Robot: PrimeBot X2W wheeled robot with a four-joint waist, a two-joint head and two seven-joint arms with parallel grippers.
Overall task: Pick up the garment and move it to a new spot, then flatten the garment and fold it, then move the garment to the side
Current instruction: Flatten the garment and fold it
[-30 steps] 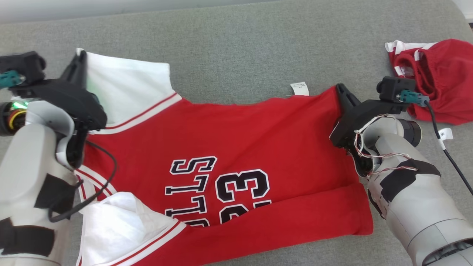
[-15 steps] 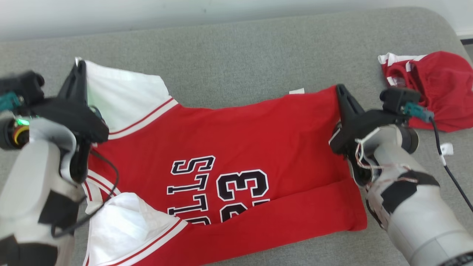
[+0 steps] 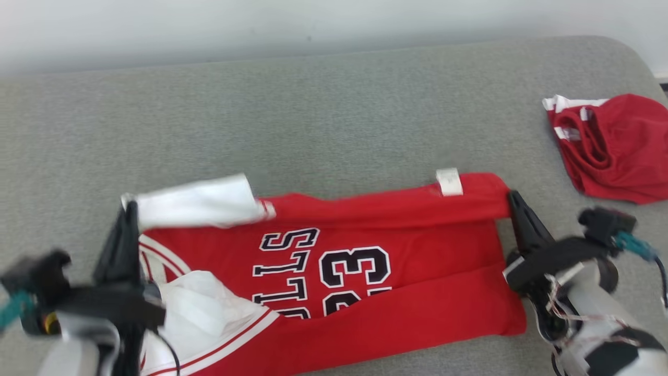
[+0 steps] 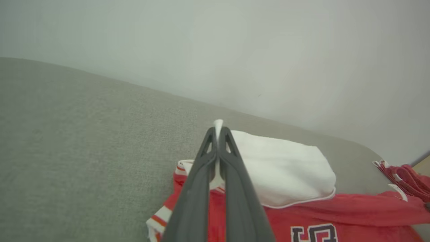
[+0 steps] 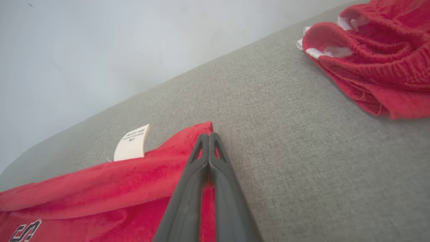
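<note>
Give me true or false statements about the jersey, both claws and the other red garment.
The left claw is shut on the white sleeve of the large red jersey with black lettering. True.
The right claw hangs open, holding nothing. False: it is shut on the jersey's red corner.
The smaller crumpled red garment lies on the jersey. False: it lies apart on the grey fabric surface.
A white label shows at the jersey's far edge. True.

In the head view your left gripper (image 3: 129,209) is smeared by blur, and its arm is cut by the bottom edge. The jersey (image 3: 365,250) runs off that edge too, and its near folded flap covers the lower letters and digits. You can't read the tag's (image 3: 449,181) print.
</note>
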